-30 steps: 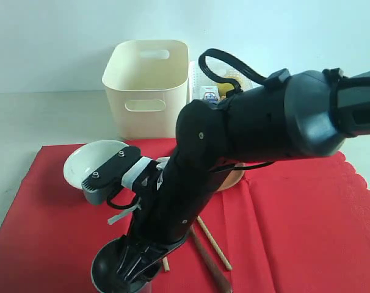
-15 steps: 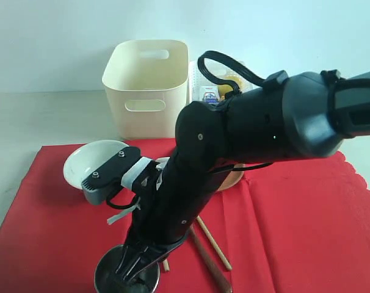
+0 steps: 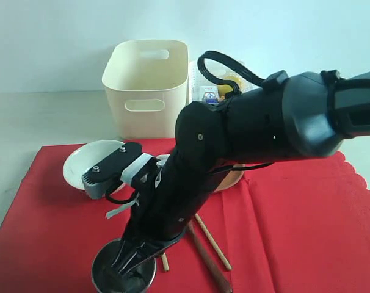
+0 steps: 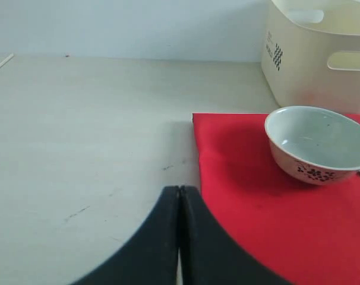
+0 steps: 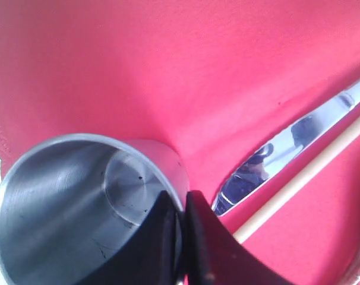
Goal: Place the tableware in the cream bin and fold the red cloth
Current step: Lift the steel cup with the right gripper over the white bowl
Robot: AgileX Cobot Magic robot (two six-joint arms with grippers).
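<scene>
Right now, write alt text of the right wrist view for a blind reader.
The right gripper pinches the rim of the steel cup, one finger inside, one outside. A metal knife and a chopstick lie beside it on the red cloth.

Crowded round the cup, open at the sides

My right arm [image 3: 252, 128] slants across the middle and blocks the way over the centre of the red cloth [image 3: 307, 226]. The knife [image 5: 269, 157] and a chopstick [image 5: 305, 173] lie just beside the steel cup [image 5: 79, 202]. The white bowl [image 4: 316, 145] stands before the cream bin [image 4: 310, 59]. The bare table [image 4: 91, 130] left of the cloth lies open, as does the cloth's right half.
</scene>
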